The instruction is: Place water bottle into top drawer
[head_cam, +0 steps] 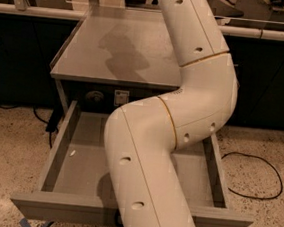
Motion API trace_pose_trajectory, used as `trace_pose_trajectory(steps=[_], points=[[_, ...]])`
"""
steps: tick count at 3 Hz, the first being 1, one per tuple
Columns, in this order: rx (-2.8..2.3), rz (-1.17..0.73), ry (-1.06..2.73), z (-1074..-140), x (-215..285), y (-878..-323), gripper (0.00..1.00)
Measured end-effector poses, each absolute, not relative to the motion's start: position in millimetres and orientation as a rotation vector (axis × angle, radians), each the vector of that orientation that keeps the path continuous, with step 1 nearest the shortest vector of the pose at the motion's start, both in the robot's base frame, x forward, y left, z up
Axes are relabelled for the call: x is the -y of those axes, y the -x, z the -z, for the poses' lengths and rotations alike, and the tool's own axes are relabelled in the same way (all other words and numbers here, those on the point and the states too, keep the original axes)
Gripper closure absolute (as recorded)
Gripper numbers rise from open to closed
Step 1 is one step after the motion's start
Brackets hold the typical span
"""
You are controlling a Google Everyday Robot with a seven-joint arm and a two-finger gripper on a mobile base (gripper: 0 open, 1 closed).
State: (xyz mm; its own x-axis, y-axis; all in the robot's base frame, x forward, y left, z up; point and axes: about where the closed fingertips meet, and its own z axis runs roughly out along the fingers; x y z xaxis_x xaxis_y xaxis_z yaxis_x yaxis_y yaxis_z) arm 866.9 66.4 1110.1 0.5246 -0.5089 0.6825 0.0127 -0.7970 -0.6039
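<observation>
The water bottle does not show anywhere in the camera view; neither the table nor the drawer has it in sight. The top drawer [83,177] stands pulled fully out toward the camera, its grey floor bare on the left side apart from a small white fleck [72,153] near the left wall. The white arm [181,119] rises out of the foreground, crosses over the right half of the drawer, bends at an elbow and runs up past the top edge. The end effector lies beyond that edge, so whether it is clenched or released cannot be told. Behind the drawer the grey table [76,64] carries a dark shadow [125,56]. A black cable [279,175] loops on the speckled floor [6,163] at right
</observation>
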Motion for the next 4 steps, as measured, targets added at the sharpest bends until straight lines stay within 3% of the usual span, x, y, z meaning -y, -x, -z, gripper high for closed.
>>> trace_pose_trajectory(steps=[1,4], points=[[-0.402,1.246,2.214,-1116.0,-64.4,-864.7,0.85],[-0.402,1.246,2.214,-1115.9,-64.5,-864.7,0.15]])
